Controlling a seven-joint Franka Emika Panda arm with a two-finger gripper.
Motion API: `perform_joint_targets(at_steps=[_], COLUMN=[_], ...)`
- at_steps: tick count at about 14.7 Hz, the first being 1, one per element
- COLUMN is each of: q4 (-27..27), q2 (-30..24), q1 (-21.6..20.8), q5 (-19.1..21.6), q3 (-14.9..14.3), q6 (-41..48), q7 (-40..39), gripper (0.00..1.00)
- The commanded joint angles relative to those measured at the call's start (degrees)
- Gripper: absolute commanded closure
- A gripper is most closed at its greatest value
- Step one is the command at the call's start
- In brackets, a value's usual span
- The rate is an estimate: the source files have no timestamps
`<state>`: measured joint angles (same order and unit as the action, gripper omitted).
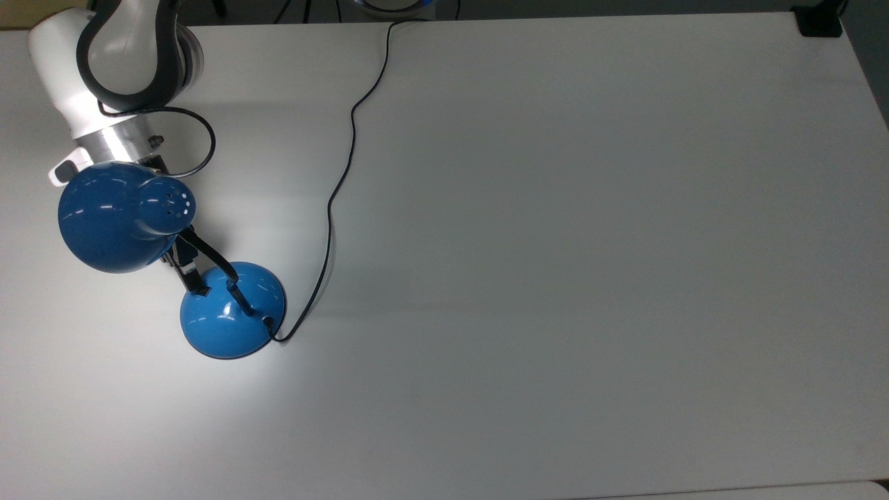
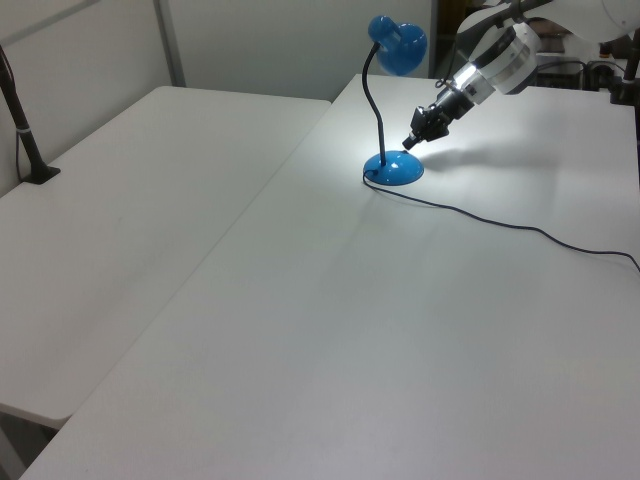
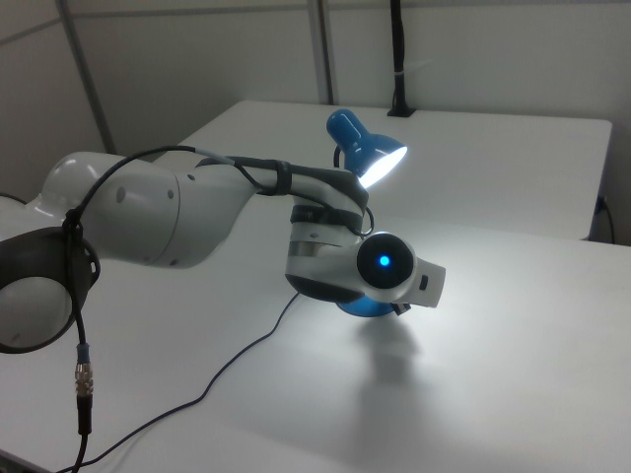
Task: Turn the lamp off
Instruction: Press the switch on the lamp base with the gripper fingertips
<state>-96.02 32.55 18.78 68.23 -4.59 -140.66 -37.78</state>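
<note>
The blue lamp stands at the top view's left, with its dome shade (image 1: 114,215) above its round base (image 1: 233,319). It is lit: the shade (image 3: 363,148) glows and a bright pool of light lies on the table around the base (image 2: 393,168). My gripper (image 1: 200,290) points down at the base's edge nearest the shade, its black fingers shut with nothing between them. In the left view the gripper (image 2: 410,143) hovers just above the base's right side. In the right view the arm's wrist (image 3: 380,266) hides most of the base.
The lamp's black cord (image 1: 347,160) snakes from the base to the table's far edge. A black clamp (image 1: 818,21) sits at the top view's upper right corner. A second white table (image 2: 120,200) adjoins on the left view's left.
</note>
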Motion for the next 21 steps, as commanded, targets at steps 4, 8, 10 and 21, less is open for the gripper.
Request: perform_joint_targets(at_steps=[4, 8, 10, 21], q4=[0.66, 0.66, 0.74, 1.71], q2=[1.02, 1.55, 1.46, 3.4], q1=[-0.33, -0.41, -0.24, -1.38], q5=[1.2, 1.2, 1.47, 1.2], q3=[0.11, 0.11, 0.11, 0.11], q6=[-1.37, -1.37, -1.37, -4.53], q7=[-1.34, -1.42, -0.9, -1.25], gripper=[1.0, 1.0, 1.0, 1.0])
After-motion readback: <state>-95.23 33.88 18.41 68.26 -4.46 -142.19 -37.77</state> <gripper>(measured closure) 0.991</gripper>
